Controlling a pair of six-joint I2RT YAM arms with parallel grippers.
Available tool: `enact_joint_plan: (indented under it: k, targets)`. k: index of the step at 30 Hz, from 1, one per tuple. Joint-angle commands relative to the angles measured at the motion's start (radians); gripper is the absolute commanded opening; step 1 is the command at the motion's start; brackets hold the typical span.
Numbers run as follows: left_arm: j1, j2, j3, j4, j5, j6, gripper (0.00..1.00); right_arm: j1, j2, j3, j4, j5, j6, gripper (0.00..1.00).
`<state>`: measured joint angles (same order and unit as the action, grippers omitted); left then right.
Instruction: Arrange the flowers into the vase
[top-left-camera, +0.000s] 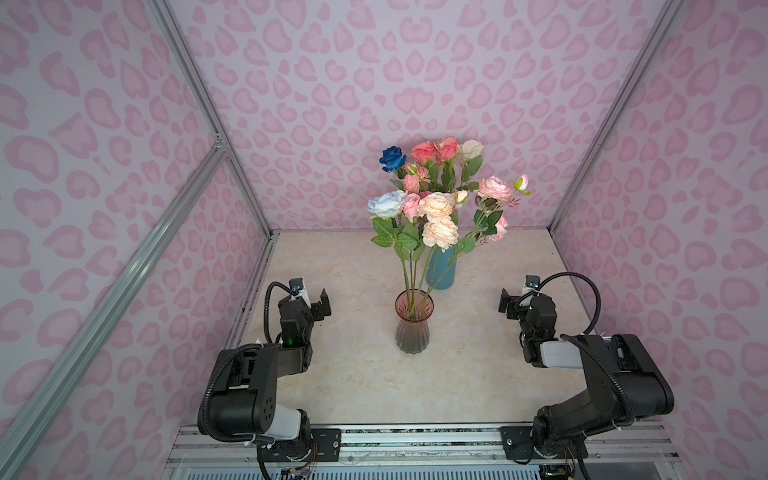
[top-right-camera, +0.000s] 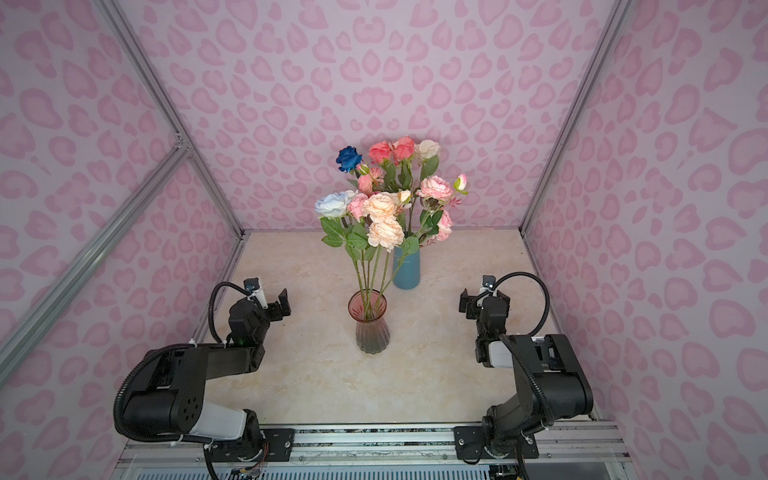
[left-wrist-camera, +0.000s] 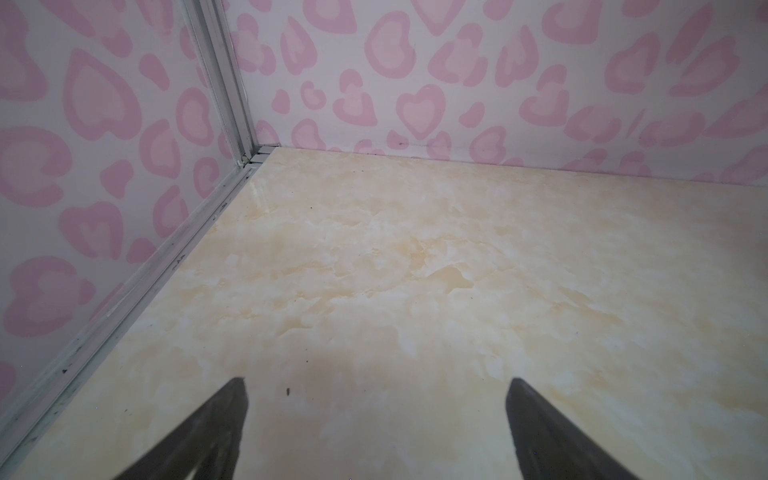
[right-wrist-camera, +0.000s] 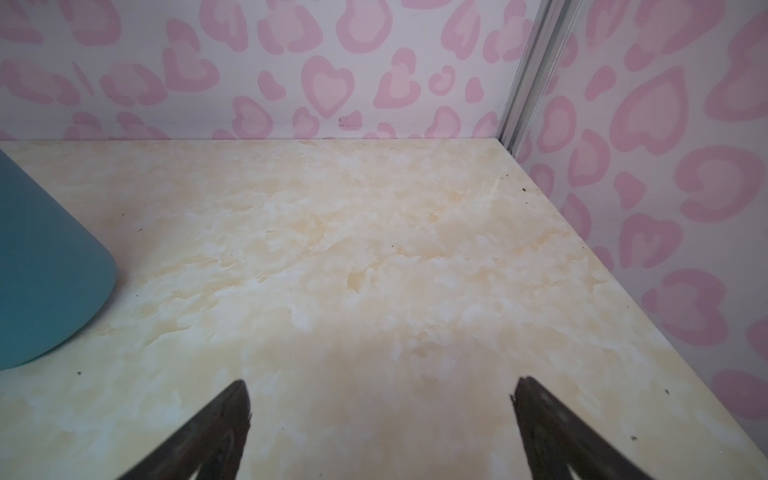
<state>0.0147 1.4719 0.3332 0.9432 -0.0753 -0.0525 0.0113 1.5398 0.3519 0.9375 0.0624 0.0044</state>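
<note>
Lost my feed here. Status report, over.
Left gripper open, empty; right gripper open, empty. Flowers split: some in glass vase, rest in blue vase behind it. No obstruction seen.

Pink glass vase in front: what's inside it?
Several green flower stems stand in the ribbed pink glass vase. Its smoky lower half hides their ends and any water.

Both arms folded back, left end effector (top-left-camera: 324, 304) spread wide, right end effector (top-left-camera: 505, 304) likewise
</note>
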Motion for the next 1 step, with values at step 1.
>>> enact_joint_plan:
  k: [1]
  targets:
    - [0.002, 0.005, 0.008, 0.012, 0.005, 0.004, 0.98, 0.001, 0.000, 0.001, 0.007, 0.004, 0.002, 1.00]
